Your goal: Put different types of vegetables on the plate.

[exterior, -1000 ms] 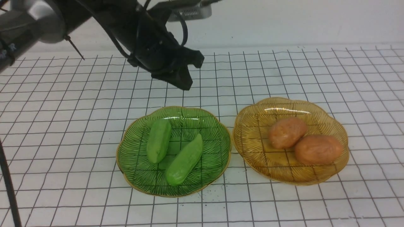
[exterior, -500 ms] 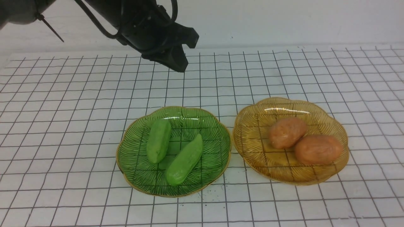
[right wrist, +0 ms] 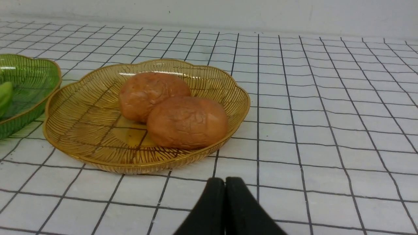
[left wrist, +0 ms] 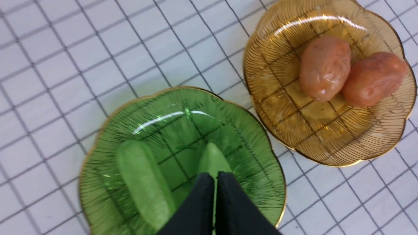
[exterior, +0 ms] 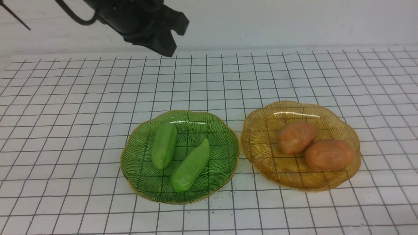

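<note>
- right gripper [right wrist: 224, 182] shows only in its own wrist view, low over the gridded table [exterior: 65, 130] on the near side of the amber plate [right wrist: 81, 98], its black fingers pressed together with nothing between them
- green plate [exterior: 140, 153] sits near the front centre of the table, holding both green vegetables: the right cucumber piece [exterior: 191, 165] lies slanted with its narrow tip toward the far right, and the left cucumber piece [exterior: 164, 146] lies just beside it, nearly upright in the front view; whether the two touch is hard to tell
- amber plate [exterior: 261, 143] sits just to the right of the green plate, rims very close together; in it the right potato piece [exterior: 329, 155] and the left potato piece [exterior: 297, 137] lie touching each other
- all four vegetables rest in plates, sorted by kind, none held
- left gripper [exterior: 163, 39] hangs high over the far left-centre of the table, well apart from both plates; in the left wrist view its fingers [left wrist: 196, 209] are closed on each other, empty, seen above the green plate
</note>
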